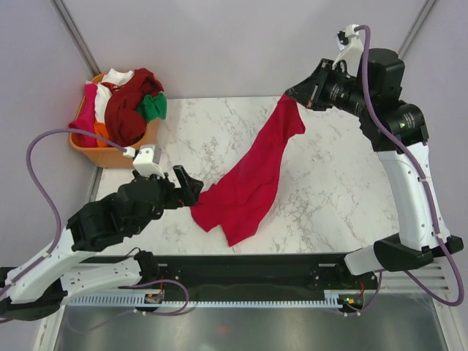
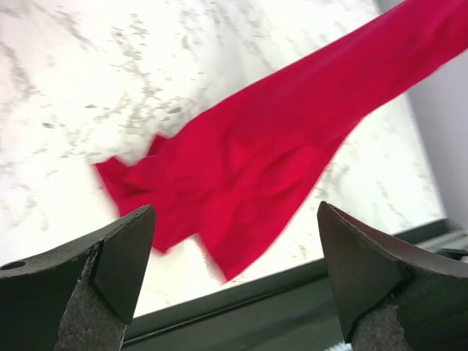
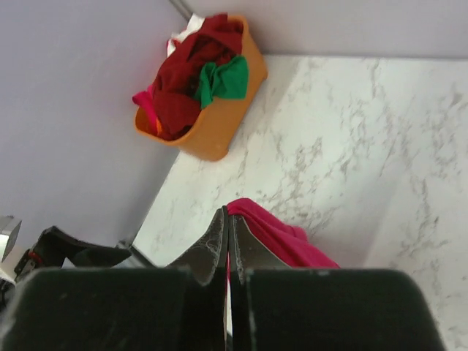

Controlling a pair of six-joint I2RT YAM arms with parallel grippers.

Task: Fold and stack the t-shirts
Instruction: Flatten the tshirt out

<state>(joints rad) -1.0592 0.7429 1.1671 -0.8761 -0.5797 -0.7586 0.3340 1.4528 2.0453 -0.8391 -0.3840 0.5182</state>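
Spreading step, most likely. Red shirt (image 1: pixel 245 179) lifted by one corner at the upper right of the top view, hanging in a long slope down to the bottom middle, low end hanging free above the desk (image 1: pixel 329 197). Not flat yet, not folded yet, no pile started anywhere on the desk.

Right jaws: pressed tight together, pinching the top corner of the red shirt, high above the far right part of the desk.

Left jaws: spread wide, holding nothing, touching nothing. Low at the left of the top view, just beside the low end of the shirt and pointing at it. In the left wrist view, red cloth right between the two black tips but farther off, in the air above the desk.

More shirts (image 1: pixel 128 110) heaped in the orange basket (image 1: pixel 99 157) at the upper left, well apart from the red one: dark red, green, white, pink, a bit of orange. All waiting.

Next, probably: move the left jaws onto a free corner of the low end, close on it, then pull the two ends apart and lay the cloth flat. Calls for care, with the low end crumpled and easy to grab in two layers. Sleeve or hem down there? Cannot tell.
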